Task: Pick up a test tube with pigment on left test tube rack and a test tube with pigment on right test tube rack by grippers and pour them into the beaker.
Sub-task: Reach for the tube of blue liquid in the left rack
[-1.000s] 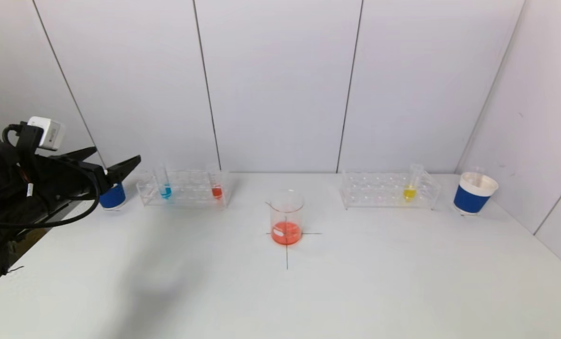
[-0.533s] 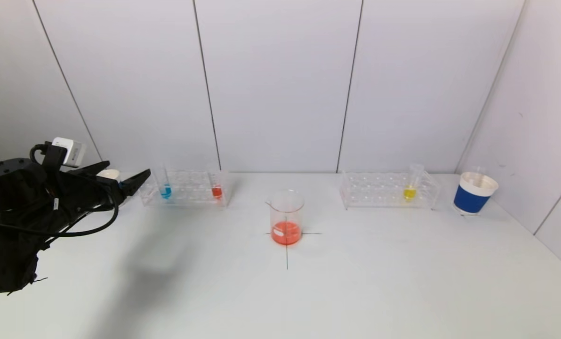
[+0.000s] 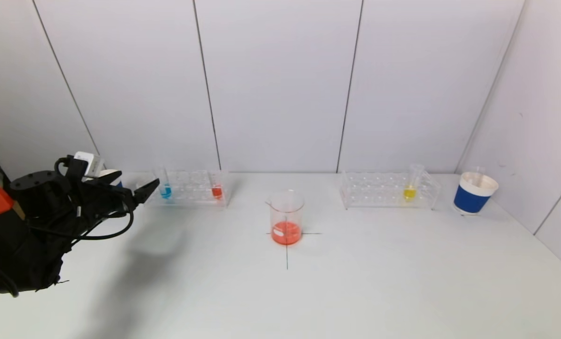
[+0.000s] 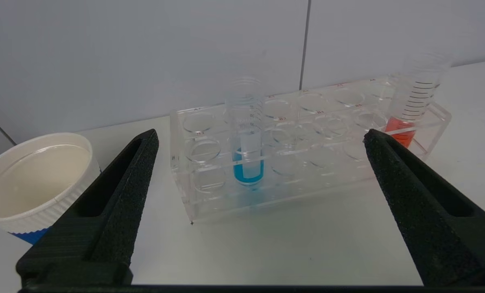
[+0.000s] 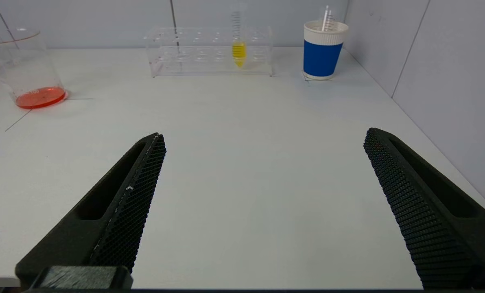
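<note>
Where the left end effector (image 3: 137, 188) reaches, a cup (image 3: 107, 174) seems half-hidden.

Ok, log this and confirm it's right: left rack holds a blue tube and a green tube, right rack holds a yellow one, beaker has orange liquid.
One error: the left rack holds the blue tube and an orange-red tube, not a green one, as the left wrist view shows. The right rack does hold the yellow tube, and the beaker has orange liquid.
</note>
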Robot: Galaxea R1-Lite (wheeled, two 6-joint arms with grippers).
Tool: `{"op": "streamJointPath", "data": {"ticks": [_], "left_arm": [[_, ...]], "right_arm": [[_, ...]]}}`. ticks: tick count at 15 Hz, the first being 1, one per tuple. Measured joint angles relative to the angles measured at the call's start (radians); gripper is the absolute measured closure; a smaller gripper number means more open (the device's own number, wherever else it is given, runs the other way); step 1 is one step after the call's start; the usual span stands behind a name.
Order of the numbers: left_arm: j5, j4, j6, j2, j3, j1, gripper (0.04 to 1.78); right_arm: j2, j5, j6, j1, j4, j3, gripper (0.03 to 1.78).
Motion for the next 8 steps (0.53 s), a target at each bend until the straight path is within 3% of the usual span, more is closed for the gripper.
{"op": "streamJointPath", "data": {"ticks": [8], "left_arm": [[0.011, 0.006, -0.001, 0.094, -0.077, -0.045, 0.06]], "right_arm": [[0.000, 0.000, 0.000, 0.000, 0.000, 0.000, 0.04]]}}
